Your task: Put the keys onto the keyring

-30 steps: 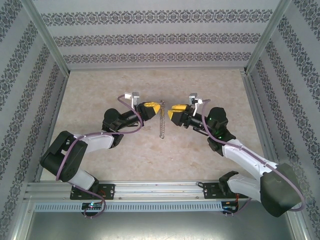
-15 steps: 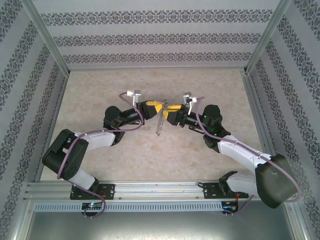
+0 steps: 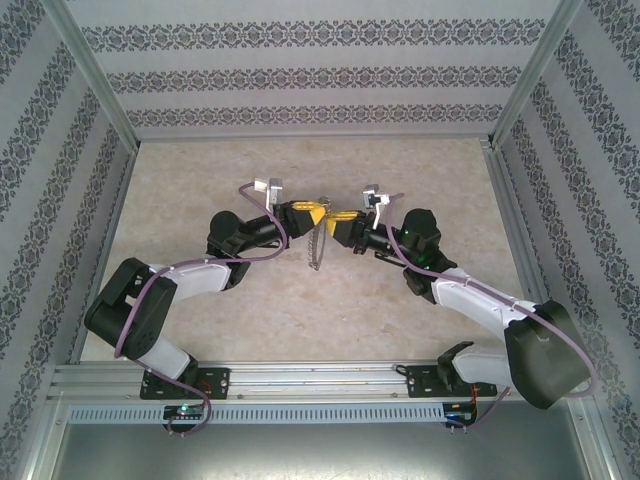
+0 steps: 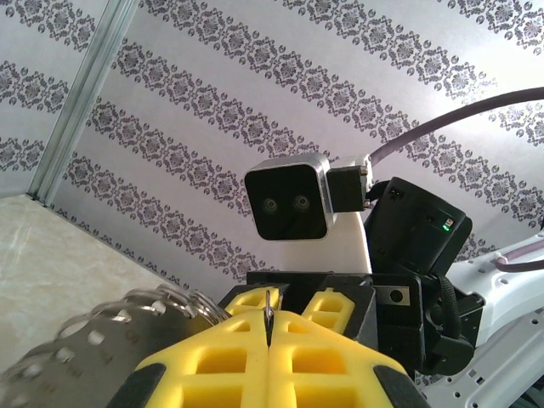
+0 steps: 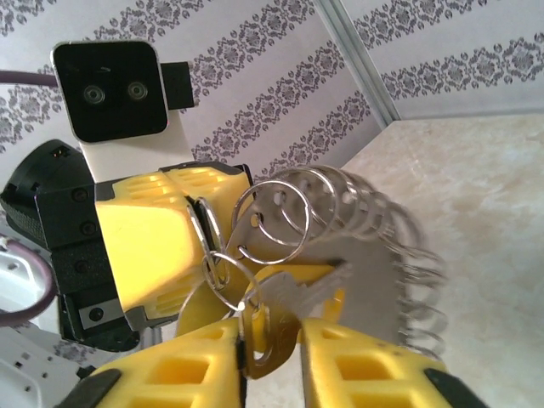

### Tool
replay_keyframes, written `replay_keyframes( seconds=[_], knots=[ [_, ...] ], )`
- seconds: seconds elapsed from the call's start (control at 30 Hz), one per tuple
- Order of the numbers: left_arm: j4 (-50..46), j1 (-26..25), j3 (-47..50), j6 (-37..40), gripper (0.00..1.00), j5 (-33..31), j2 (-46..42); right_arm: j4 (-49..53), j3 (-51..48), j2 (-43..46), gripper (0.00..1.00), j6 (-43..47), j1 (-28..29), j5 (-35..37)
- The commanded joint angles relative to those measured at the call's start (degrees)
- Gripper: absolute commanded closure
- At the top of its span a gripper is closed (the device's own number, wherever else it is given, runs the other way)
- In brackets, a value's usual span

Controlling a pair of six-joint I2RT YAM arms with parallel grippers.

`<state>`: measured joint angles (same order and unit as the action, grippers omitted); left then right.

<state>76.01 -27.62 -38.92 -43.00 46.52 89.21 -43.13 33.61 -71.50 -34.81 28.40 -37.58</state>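
Grippers nose to nose over the middle of the table [image 3: 200,175], keyring strung up between them!

The left arm [image 3: 185,285] and the right arm [image 3: 480,305] reach in from either side and nearly meet. The left gripper [image 3: 318,214] has its yellow fingers [image 4: 212,365] pressed tight together on a thin metal edge of the keyring [image 3: 318,248]. That grey hoop, with its coiled fringe, hangs down between the two grippers. Just beside it, the right gripper [image 5: 270,338] is closing its pads on the key [image 5: 299,293]. The key's upper end is right up among the wire loops at the hoop's rim. Whether it's threaded on, I can't tell.
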Motion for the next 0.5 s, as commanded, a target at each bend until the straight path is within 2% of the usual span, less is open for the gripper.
replay_keyframes(
  seconds=[0.0,0.2,0.47],
  knots=[
    [5.6,0.7,-1.8,-1.0,1.0,0.7,0.2,-1.6,0.0,1.1,0.84,0.4,0.7,-0.7],
    [5.6,0.8,-1.8,-1.0,1.0,0.4,-0.1,-0.4,-0.2,1.8,0.96,1.1,1.4,-1.2],
    [5.6,1.1,-1.9,-1.0,1.0,0.5,-0.1,1.9,0.2,1.7,1.0,2.3,2.6,-2.1]
  ],
)
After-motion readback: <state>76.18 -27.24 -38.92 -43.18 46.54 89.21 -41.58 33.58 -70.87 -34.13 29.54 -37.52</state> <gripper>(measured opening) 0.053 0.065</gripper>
